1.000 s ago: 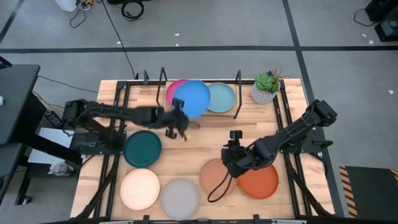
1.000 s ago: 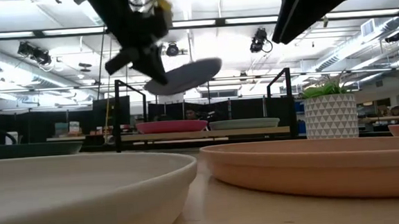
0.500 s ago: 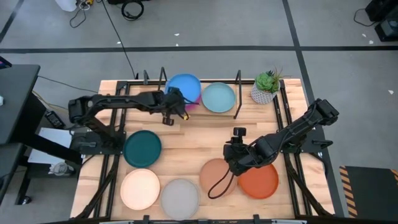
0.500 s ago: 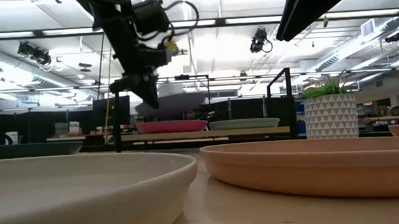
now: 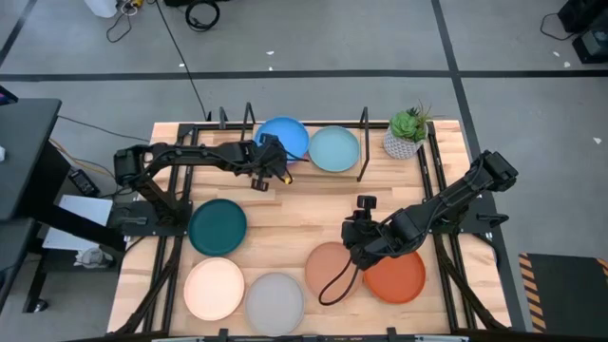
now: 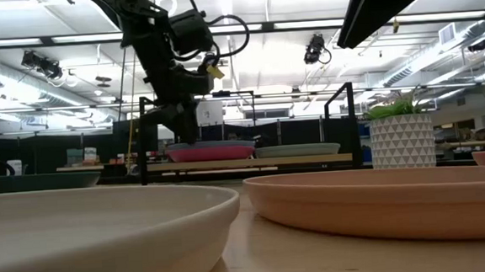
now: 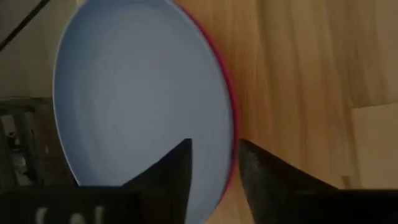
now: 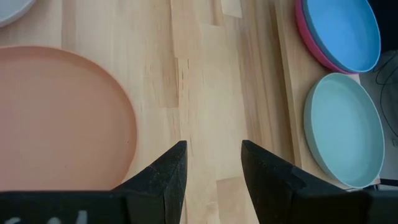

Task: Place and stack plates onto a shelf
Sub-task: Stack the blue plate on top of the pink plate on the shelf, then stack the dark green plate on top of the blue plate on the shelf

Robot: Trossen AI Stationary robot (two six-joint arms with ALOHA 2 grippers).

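The blue plate point(image 5: 285, 137) lies level on the magenta plate point(image 6: 214, 153) at the left of the shelf point(image 6: 252, 162), beside the light blue plate point(image 5: 334, 149). My left gripper point(image 5: 270, 155) is open at the blue plate's near-left rim, one finger point(image 7: 177, 171) over the plate and the other finger point(image 7: 255, 171) outside it. My right gripper point(image 5: 350, 239) hovers open above bare wood, just beyond the far edge of the peach plate point(image 5: 328, 269). On the table lie the dark teal point(image 5: 218, 226), cream point(image 5: 214, 288), grey point(image 5: 275, 301) and orange-red point(image 5: 397, 278) plates. My left gripper's fingers straddle the blue plate's near-left rim point(image 7: 225, 146), coming at it from the near left and slanting down. I cannot tell whether they touch it. The plate lies flat on the magenta plate.
A small potted plant point(image 5: 407, 131) in a white pot stands at the far right, beside the shelf's right upright point(image 5: 364, 128). Bare wood lies mid-table between the shelf and the loose plates. A black cable loops near the peach plate point(image 5: 332, 290).
My left gripper has carried the blue plate toward the far edge and down. The plate, tilted in the air a second ago, now lies level on the magenta plate on the shelf. My right arm has kept still.
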